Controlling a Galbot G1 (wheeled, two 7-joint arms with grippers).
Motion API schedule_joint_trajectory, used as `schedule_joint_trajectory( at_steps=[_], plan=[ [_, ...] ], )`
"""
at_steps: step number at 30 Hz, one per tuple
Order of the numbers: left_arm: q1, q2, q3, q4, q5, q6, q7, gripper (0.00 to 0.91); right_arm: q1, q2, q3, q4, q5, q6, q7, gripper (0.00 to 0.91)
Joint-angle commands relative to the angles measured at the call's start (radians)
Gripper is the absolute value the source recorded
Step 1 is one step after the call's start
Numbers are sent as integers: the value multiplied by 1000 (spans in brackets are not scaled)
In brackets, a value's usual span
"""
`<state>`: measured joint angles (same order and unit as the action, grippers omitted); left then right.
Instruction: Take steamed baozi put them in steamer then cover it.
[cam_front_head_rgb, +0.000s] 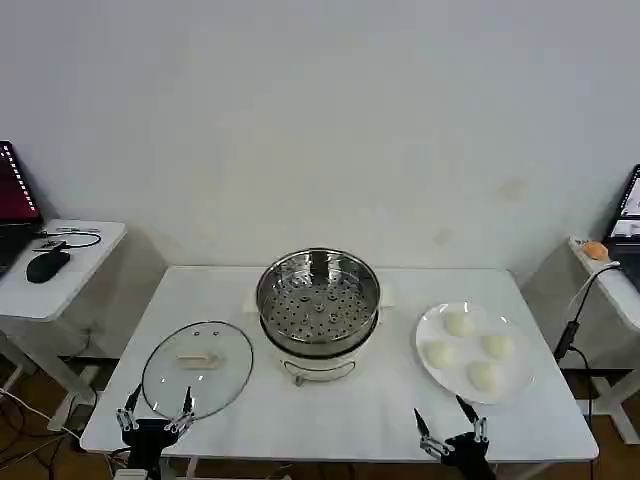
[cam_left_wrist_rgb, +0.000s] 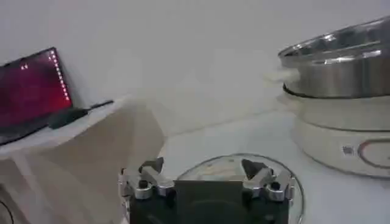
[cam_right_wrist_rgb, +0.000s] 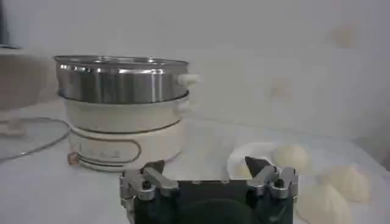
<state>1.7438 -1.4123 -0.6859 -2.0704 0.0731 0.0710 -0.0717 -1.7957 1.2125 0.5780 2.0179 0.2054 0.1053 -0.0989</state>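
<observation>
Four steamed baozi (cam_front_head_rgb: 466, 349) sit on a plate (cam_front_head_rgb: 428, 327) at the steamer's (cam_front_head_rgb: 318, 297) 3 o'clock, the cover (cam_front_head_rgb: 197, 368) at 9 with its handle (cam_front_head_rgb: 197, 358) lying 9-to-3, and both the left gripper (cam_front_head_rgb: 156, 408) and right gripper (cam_front_head_rgb: 451, 422) hover at the table's (cam_front_head_rgb: 350, 412) near edge with jaws wide.

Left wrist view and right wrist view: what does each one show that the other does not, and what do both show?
Left wrist view alone: the left hand, open, near the glass cover's edge, and a laptop on a side table. Right wrist view alone: the right hand, open, before the plate of baozi. Both: the steel steamer on its white base and the white table.
</observation>
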Motion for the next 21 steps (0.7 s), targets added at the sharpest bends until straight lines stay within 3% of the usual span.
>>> schedule_joint_trajectory(
  at_steps=[1, 4, 8, 13, 18, 21],
  plan=[
    [-6, 19, 9, -81, 23, 161, 12, 907, 82, -77, 86, 15, -7, -126, -28, 907],
    [-15, 37, 23, -133, 104, 230, 36, 907, 156, -163, 161, 0, -12, -205, -71, 907],
    [-29, 46, 2, -157, 121, 218, 95, 907, 233, -278, 212, -26, -51, -287, -133, 907],
    [-59, 55, -8, -131, 138, 184, 110, 907, 399, -471, 210, -131, -202, -390, -309, 907],
    [-74, 52, -3, -111, 132, 175, 94, 907, 582, -628, 138, -298, -442, -366, -483, 907],
    [-78, 51, 1, -103, 141, 171, 87, 907, 712, -699, 56, -391, -552, -323, -560, 907]
  ],
)
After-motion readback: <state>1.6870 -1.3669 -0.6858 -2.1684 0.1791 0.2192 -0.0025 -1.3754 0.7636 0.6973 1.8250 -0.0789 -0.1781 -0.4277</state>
